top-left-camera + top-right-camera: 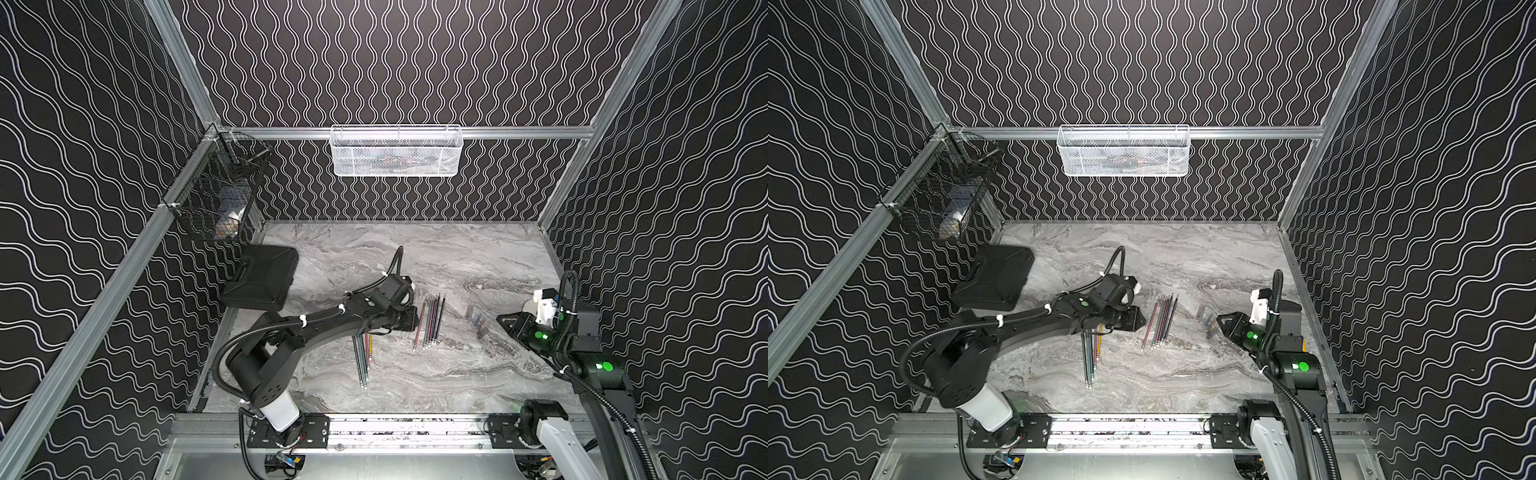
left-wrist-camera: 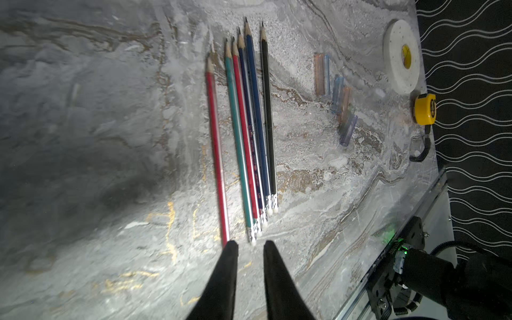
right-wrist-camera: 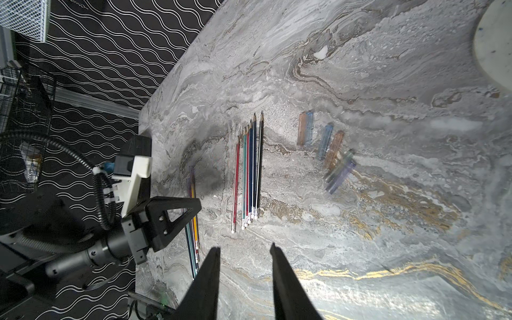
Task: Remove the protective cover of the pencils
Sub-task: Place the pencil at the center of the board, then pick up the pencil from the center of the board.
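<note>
Several bare, sharpened pencils (image 1: 430, 322) (image 1: 1160, 322) (image 2: 249, 133) (image 3: 249, 171) lie side by side mid-table. To their right, several loose translucent protective covers (image 1: 478, 320) (image 1: 1209, 322) (image 2: 340, 97) (image 3: 329, 149) are scattered in orange, blue and purple. A second bunch of pencils (image 1: 362, 357) (image 1: 1092, 357) (image 3: 194, 221) lies partly under my left arm; tinted sleeves seem to sit on their far tips. My left gripper (image 1: 411, 322) (image 1: 1140, 320) (image 2: 250, 245) hovers at the bare pencils' eraser ends, open by a narrow gap and empty. My right gripper (image 1: 500, 320) (image 1: 1219, 320) (image 3: 245, 249) is open and empty beside the covers.
A black case (image 1: 262, 276) lies at the back left. A black wire basket (image 1: 220, 187) and a white mesh basket (image 1: 395, 149) hang on the frame. A white tape roll (image 2: 400, 55) and a yellow tape measure (image 2: 424, 108) sit by the right wall.
</note>
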You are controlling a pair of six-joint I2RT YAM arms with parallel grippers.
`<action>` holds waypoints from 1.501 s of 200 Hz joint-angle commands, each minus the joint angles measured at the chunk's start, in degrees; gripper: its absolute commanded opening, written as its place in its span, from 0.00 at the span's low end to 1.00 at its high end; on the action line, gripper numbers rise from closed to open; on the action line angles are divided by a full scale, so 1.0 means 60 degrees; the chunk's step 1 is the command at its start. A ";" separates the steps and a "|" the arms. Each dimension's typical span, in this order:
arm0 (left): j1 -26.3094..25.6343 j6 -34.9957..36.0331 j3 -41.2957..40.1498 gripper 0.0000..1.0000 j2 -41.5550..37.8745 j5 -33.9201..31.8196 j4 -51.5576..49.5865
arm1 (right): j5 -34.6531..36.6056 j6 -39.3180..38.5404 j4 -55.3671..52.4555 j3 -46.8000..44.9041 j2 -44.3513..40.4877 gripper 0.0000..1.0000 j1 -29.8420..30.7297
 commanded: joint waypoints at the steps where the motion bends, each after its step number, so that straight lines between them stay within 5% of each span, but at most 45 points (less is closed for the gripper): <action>1: 0.0176 0.0231 -0.0581 0.22 -0.0771 -0.0263 -0.0580 | 0.0013 -0.0059 -0.0010 0.0041 0.0001 0.32 0.0015; 63: 0.0347 -0.0445 -0.2663 0.21 -0.4763 -0.1342 -0.1847 | -0.0502 -0.0239 0.0177 -0.0006 0.0376 0.32 0.0012; 122: 0.0361 0.0409 -0.1165 0.21 -0.7730 -0.1248 -0.4883 | -0.1355 0.0981 0.1553 -0.1169 0.1206 0.30 0.0283; 142: 0.0362 0.0868 -0.0576 0.20 -0.8222 -0.1310 -0.5712 | -0.0611 0.1760 0.2261 -0.1483 0.1403 0.30 0.1391; 167: 0.0361 0.1590 -0.0050 0.20 -0.8651 -0.1394 -0.6430 | 0.1377 0.2634 0.3141 -0.1216 0.2458 0.30 0.4044; 211: 0.0362 0.1836 -0.0493 0.21 -1.0121 -0.1642 -0.6126 | 0.3634 0.3311 0.4323 0.0839 0.6601 0.30 0.7708; 240: 0.0362 0.1765 -0.0634 0.22 -1.0636 -0.1528 -0.6019 | 0.4669 0.3502 0.3716 0.3103 0.9038 0.31 0.8708; 300: 0.0375 0.1819 -0.0742 0.25 -1.1055 -0.1190 -0.5886 | 0.5297 0.3922 0.2577 0.6554 1.2250 0.31 0.9019</action>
